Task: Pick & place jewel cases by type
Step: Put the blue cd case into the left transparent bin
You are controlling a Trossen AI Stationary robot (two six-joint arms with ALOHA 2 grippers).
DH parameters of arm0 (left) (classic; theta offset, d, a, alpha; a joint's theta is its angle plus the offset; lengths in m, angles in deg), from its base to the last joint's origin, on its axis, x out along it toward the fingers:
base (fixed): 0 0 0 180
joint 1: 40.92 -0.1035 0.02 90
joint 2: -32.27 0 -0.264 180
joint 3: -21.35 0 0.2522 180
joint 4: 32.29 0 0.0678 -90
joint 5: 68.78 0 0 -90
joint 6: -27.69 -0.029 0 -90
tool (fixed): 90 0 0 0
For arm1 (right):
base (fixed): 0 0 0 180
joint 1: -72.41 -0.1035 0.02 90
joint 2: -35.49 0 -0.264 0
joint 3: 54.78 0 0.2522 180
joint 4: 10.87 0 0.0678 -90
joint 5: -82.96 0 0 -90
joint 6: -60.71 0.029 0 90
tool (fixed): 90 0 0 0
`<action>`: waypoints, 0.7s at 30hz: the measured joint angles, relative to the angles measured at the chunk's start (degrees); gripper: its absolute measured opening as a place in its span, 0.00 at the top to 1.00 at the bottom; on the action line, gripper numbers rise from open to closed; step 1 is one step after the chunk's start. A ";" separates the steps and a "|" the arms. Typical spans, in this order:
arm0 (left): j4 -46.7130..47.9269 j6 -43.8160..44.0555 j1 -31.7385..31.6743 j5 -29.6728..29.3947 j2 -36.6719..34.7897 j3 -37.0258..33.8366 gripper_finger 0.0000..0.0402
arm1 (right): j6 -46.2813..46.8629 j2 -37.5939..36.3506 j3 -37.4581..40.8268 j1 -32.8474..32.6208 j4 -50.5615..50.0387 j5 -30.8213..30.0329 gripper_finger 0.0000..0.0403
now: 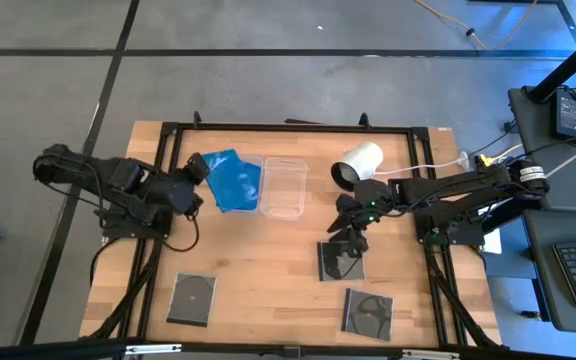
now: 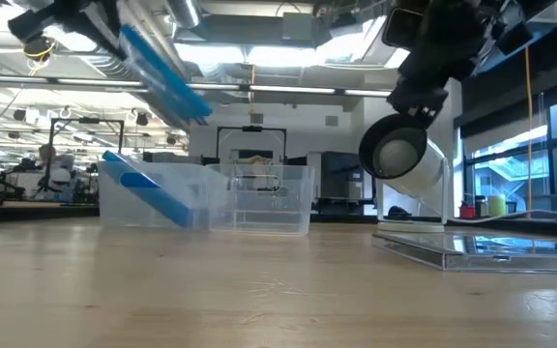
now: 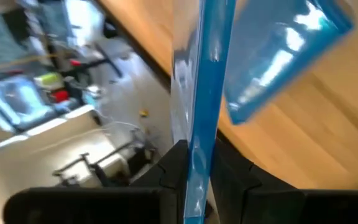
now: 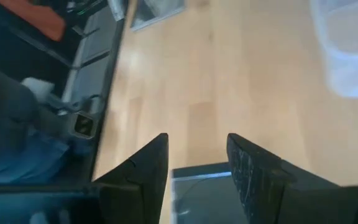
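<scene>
My left gripper [image 1: 196,172] is shut on a translucent blue jewel case [image 2: 162,68], held high over the left clear tub [image 2: 193,205]. Another blue jewel case [image 2: 143,188] leans inside that tub, its lower edge on the tub's floor. My right gripper [image 1: 353,232] stands open in the air above the far edge of a dark jewel case [image 1: 340,260] that lies flat on the table. In the right wrist view that case's edge [image 4: 197,186] shows below the gap between the fingers. Two more dark jewel cases [image 1: 191,298] [image 1: 368,312] lie flat near the front edge. My left gripper pinches the blue case between its two fingers [image 3: 173,171], one on each flat face, at the edge [image 3: 199,146] nearest the arm. The fingers come from the table's left, slanting down. The case is lifted clear, tilted, its free end sloping down toward the tubs.
A second clear tub [image 1: 283,187] stands right beside the first at the table's middle back. A white cylinder with a dark end [image 1: 358,162] lies behind my right gripper. Bare wood lies between the tubs and the front cases.
</scene>
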 joint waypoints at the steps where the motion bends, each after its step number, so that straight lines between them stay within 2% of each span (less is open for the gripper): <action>1: 0.82 -0.01 -1.26 1.33 0.00 0.00 0.87 | -0.81 0.00 0.00 0.01 0.01 -1.53 0.59; 5: 1.76 0.27 -6.03 6.58 0.22 0.00 0.87 | -1.35 0.00 0.00 0.03 0.00 -5.29 0.59; 9: 1.48 -0.92 -9.55 9.69 0.22 0.00 0.87 | -2.77 0.00 0.00 0.05 0.04 -6.47 0.59; 14: 1.35 -10.37 -11.32 10.59 0.89 -0.04 0.88 | -3.16 0.00 0.00 0.03 0.02 -6.47 0.59; 21: -2.17 -20.35 -14.92 17.46 3.70 -0.04 0.86 | -8.96 0.00 0.00 0.03 0.64 -7.23 0.59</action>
